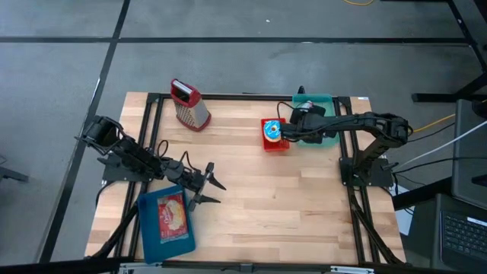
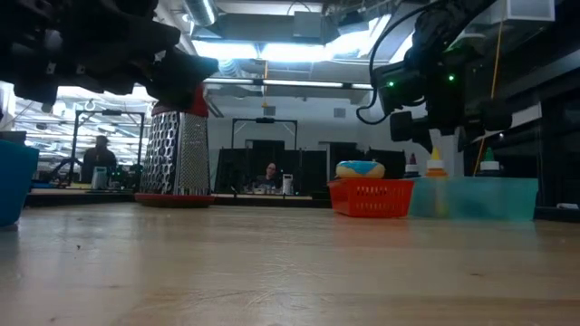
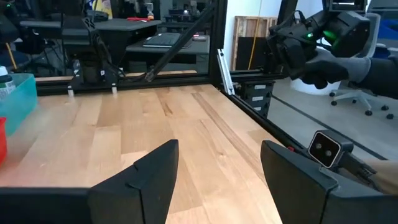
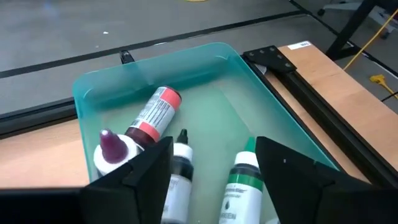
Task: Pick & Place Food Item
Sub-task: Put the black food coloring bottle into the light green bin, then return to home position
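Note:
A teal bin (image 4: 155,68) at the far right of the table (image 1: 304,205) holds several small bottles: one with a red label lying down, one purple-capped, one black-capped (image 4: 180,158) and one green-capped (image 4: 239,180). My right gripper (image 4: 214,155) hovers open over this bin (image 1: 323,100), slanting down, with the last two bottles showing between its fingers. Beside the bin stands a red basket (image 1: 275,144) with a frosted doughnut (image 1: 272,133) resting in it. My left gripper (image 1: 215,190) is open and level above the near left of the table, empty.
A metal grater with a red top (image 1: 190,106) stands at the far left. A blue bin (image 1: 152,240) with a food packet (image 1: 172,215) in it sits at the near left, beside my left arm. Bare wood spans the middle and near right.

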Controlling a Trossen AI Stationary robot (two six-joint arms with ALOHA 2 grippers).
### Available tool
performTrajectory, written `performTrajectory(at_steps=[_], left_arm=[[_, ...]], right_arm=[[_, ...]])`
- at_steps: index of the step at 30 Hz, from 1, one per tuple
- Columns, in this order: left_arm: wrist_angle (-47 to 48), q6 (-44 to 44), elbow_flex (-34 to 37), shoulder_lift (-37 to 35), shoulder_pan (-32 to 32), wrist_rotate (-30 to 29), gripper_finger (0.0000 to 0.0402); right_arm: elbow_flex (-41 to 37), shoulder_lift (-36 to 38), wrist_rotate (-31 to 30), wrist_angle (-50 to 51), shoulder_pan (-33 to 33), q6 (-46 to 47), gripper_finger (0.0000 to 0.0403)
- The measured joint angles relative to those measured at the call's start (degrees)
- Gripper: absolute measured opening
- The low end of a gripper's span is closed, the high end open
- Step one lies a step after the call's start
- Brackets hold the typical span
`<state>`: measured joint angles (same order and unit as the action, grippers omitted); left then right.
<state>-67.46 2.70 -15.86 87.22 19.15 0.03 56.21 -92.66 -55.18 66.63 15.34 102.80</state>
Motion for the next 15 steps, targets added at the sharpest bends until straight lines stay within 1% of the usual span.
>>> performTrajectory(at_steps=[2,5,9,11,15], left_arm=[[0.00,-0.03,0.00,0.00,-0.80,1.17,0.0224],[0.00,-0.44,0.00,0.00,-1.60,1.29,0.0224],[0.68,-1.86,0.00,0.00,-2.57,1.56,0.0224],[0.99,-1.99,0.00,0.00,-3.08,1.62,0.0224],[1.40,-2.01,0.00,0.00,-4.11,2.77,0.0224]], right_arm=[[0.00,0.00,0.23,-0.04,-0.10,0.03,0.0234],[0.00,0.00,1.46,-0.90,-1.29,0.07,0.0234],[0.00,0.00,2.68,-3.66,-5.03,0.06,0.0230],[0.00,0.00,1.28,-5.29,-7.95,0.37,0.0228],[0.00,0.00,-5.25,-8.28,-14.77,2.60,0.0227]])
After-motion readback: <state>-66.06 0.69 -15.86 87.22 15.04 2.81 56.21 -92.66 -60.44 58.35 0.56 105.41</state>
